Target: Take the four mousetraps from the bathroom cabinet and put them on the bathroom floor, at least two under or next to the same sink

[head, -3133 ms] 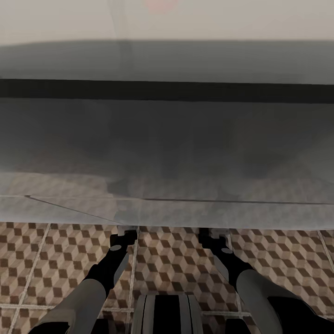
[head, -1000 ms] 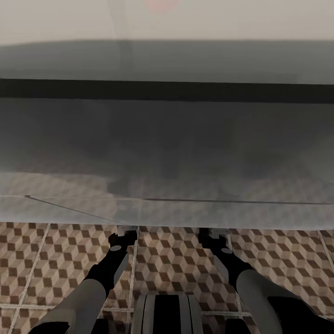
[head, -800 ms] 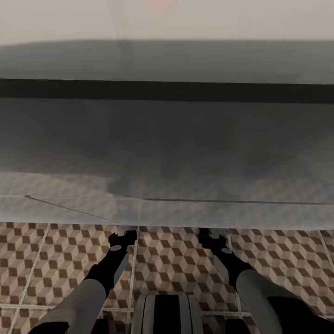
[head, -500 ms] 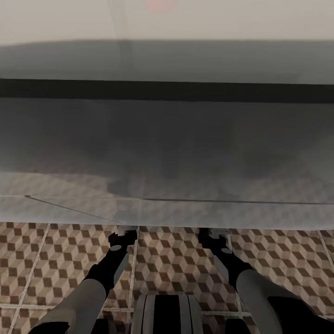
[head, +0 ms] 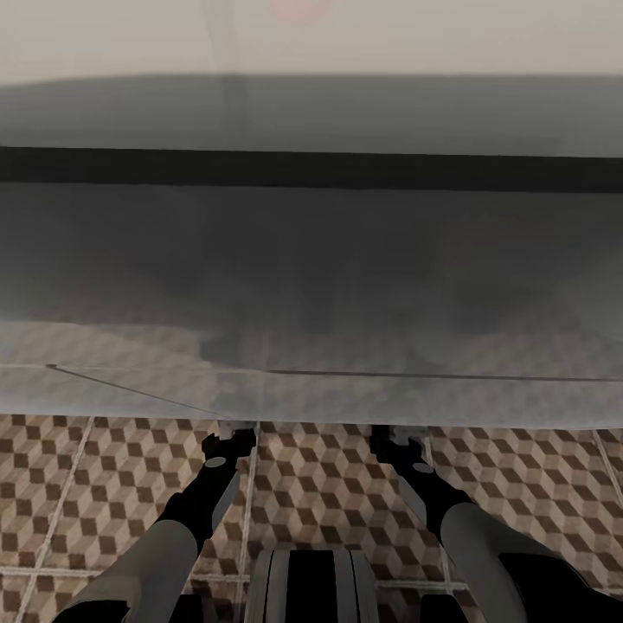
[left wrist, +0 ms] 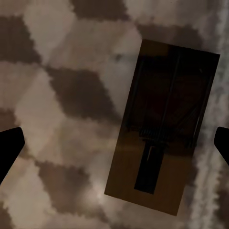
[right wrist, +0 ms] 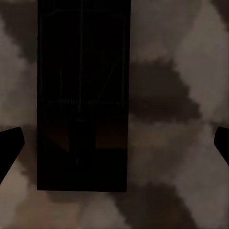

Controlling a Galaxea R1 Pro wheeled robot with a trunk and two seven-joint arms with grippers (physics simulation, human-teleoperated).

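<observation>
Both arms reach forward, fingers spread wide apart.

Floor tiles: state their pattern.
The floor has a brown, beige and white 3D cube pattern with pale grout lines, clearest in the head view.

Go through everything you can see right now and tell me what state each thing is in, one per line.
Left hand: open, fingertips wide apart, holding nothing.
Right hand: open, holding nothing.
Mousetrap below the left hand: lying flat on the patterned floor tiles, released, at a slant.
Mousetrap below the right hand: lying flat on the tiles, released, in deep shadow.
Pale surface over the hands: blurred, cannot tell what it is.
</observation>
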